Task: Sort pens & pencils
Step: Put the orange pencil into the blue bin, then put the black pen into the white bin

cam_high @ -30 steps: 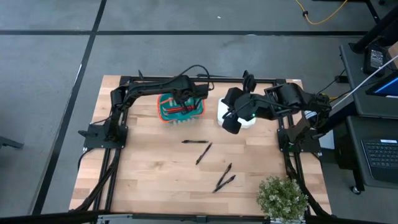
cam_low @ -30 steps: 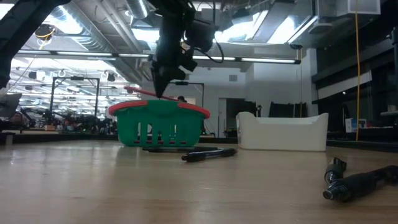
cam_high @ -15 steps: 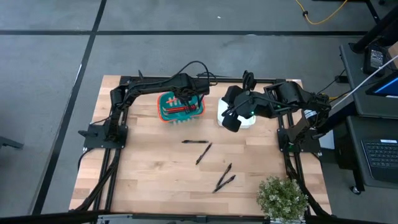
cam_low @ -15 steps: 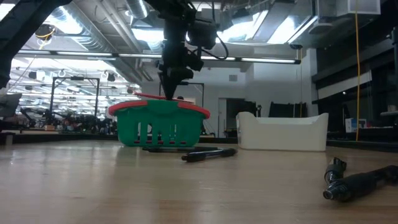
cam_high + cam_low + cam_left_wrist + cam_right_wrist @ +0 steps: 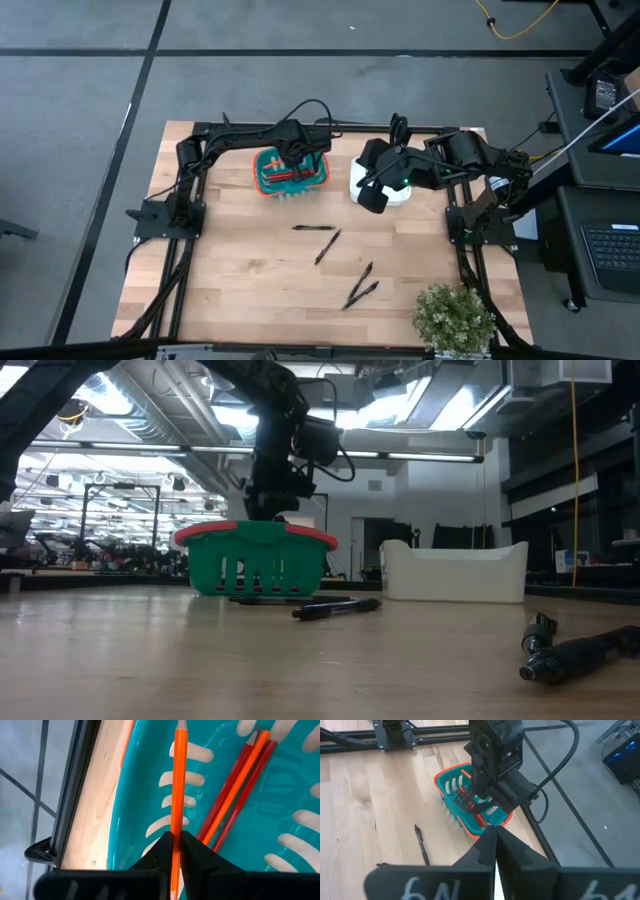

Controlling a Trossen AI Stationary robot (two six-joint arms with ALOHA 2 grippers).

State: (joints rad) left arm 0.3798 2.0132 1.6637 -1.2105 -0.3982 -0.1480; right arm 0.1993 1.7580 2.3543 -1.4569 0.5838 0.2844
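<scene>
Pinching one red-orange pencil (image 5: pixel 177 795), the left gripper (image 5: pixel 297 160) hangs over the teal basket (image 5: pixel 268 180) in the high view, while the right gripper (image 5: pixel 372 196), its fingers pressed together and empty, waits just beside the basket over a white bin (image 5: pixel 398 196). Four black pens (image 5: pixel 327 246) lie scattered on the wooden table (image 5: pixel 230 290), well apart from the basket.

From table height, the left arm reaches down into the basket's mouth, and one pen lies just in front of the basket.

Past the left wrist's fingers, the held pencil points into the basket, where about three other pencils already rest on its floor.

So the pencils look nearly sorted, this one only needing release; the pens on the table are all still to do.
</scene>
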